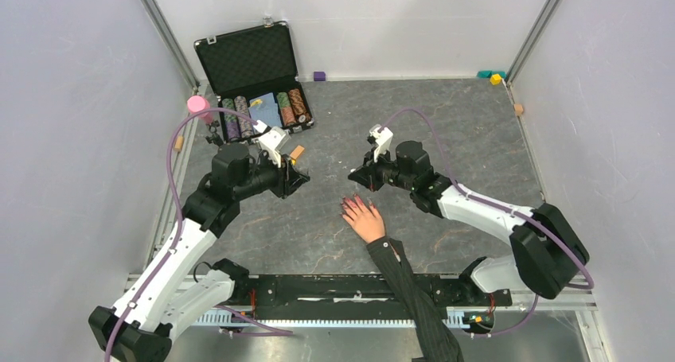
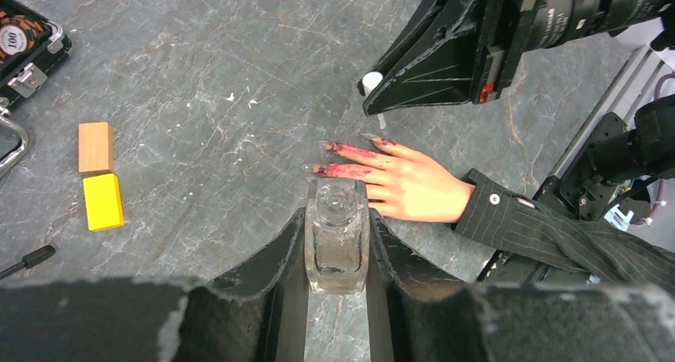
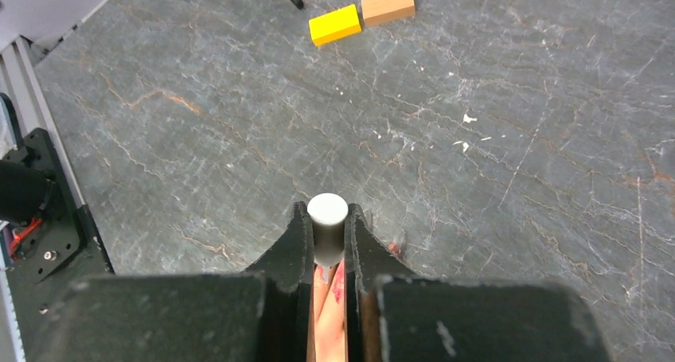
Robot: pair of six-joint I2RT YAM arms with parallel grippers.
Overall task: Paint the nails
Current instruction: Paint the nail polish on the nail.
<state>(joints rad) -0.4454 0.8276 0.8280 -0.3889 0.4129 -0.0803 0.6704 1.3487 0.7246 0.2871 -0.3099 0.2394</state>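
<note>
A pale hand (image 1: 364,217) in a dark pinstriped sleeve (image 1: 410,286) lies flat on the grey table, fingers pointing away. Its nails (image 2: 331,148) are reddish-pink, with red smears down the fingers. My left gripper (image 2: 337,219) is shut on a small clear open bottle (image 2: 337,239), held high above the table, to the left of the fingertips. My right gripper (image 3: 327,219) is shut on the white cap (image 3: 327,212). Its brush (image 2: 382,122) hangs just above the fingertips. The fingers (image 3: 330,314) show between its jaws.
An open case of poker chips (image 1: 255,75) stands at the back left, with a pink object (image 1: 197,104) beside it. A wooden block (image 2: 95,145) and a yellow block (image 2: 103,201) lie left of the hand. Small coloured blocks (image 1: 493,75) sit in the far right corner.
</note>
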